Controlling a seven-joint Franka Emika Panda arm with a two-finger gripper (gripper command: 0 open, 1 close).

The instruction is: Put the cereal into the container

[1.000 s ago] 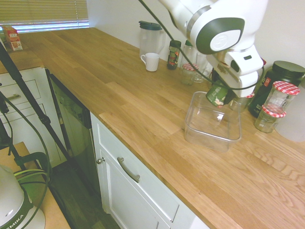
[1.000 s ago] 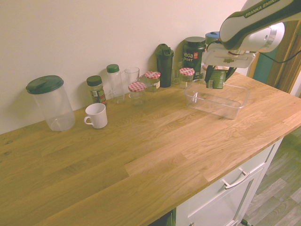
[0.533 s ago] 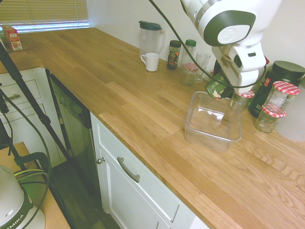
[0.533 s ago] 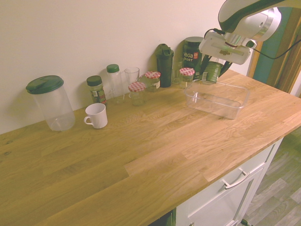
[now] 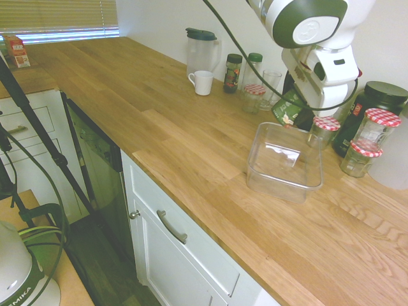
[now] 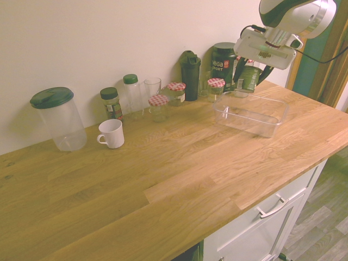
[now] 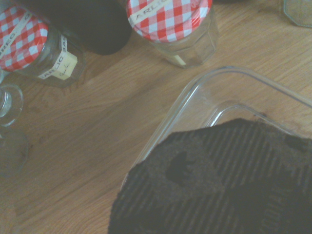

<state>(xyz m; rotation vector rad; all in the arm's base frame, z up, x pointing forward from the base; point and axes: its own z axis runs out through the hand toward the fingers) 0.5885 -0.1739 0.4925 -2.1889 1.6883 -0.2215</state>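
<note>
Kitchen worktop of pale oak (image 5: 191, 134) runs along a white wall, and the landmark on it is the container (image 5: 284, 163), a clear shallow tub lying open and with nothing in it toward the back. Behind the container, against the wall, stand the things not in use: several red-checked-lid jars (image 5: 368, 141) to either side, a black tub with a printed label (image 6: 223, 61), a dark shaker bottle (image 6: 190, 68), and further off a white mug (image 6: 111, 133) and a lidded clear jug (image 6: 58, 118). They seem to be pushed back to leave the container free for loading.

The gripper (image 6: 252, 76) hangs above the container's far rim, on the wall side, its 2 fingers clamped on the cereal (image 6: 248, 78). The green cup sits between the fingers, tilted, well off the wood and not yet within the container's walls. In the wrist view the cereal (image 7: 214, 180) fills the lower part as a dark ribbed mass, with the container's rounded corner (image 7: 195, 92) showing beyond it, so the cup appears to overlap that corner rather than hang over the middle.

Judging by this, the carry is under way; the cup is probably about to be released from here into the container.
</note>
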